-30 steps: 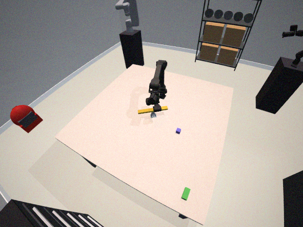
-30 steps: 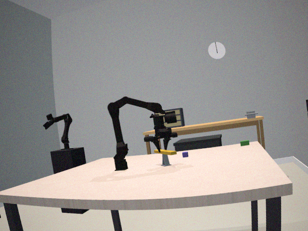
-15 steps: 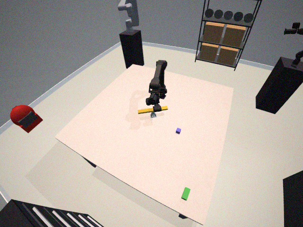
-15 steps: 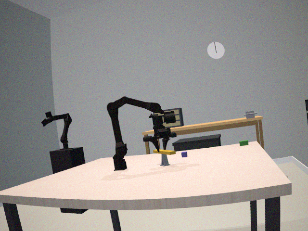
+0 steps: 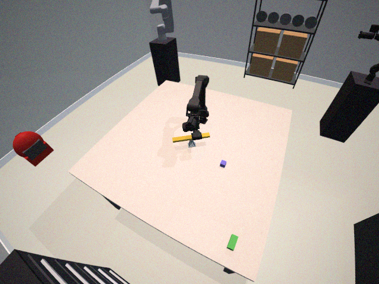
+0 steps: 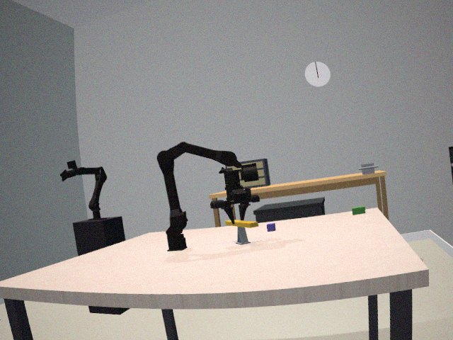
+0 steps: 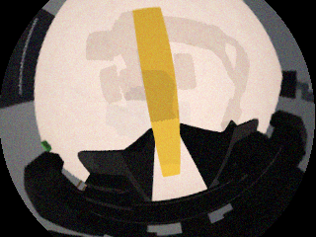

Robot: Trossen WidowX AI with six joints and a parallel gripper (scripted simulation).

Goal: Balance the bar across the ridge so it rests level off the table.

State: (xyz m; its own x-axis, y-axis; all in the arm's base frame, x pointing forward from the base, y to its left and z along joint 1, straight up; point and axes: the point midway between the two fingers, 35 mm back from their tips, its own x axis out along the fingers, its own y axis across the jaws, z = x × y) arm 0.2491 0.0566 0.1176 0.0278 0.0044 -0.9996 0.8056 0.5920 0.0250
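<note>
The yellow bar (image 5: 182, 139) (image 6: 248, 224) (image 7: 155, 54) is held across the top of the grey ridge (image 5: 192, 144) (image 6: 242, 236), clear of the table. It looks close to level in the exterior view. My gripper (image 5: 196, 136) (image 6: 238, 222) (image 7: 165, 128) is shut on the bar, with one finger on each side of it. The ridge stands upright under the bar, near its middle. Whether the bar touches the ridge top cannot be told. The ridge is hidden below the bar in the wrist view.
A small purple cube (image 5: 222, 163) (image 6: 270, 227) lies on the table (image 5: 147, 189) (image 6: 311, 263) near the ridge. A green block (image 5: 232, 242) (image 6: 358, 210) (image 7: 45, 146) lies near a far corner of the table, away from the arm.
</note>
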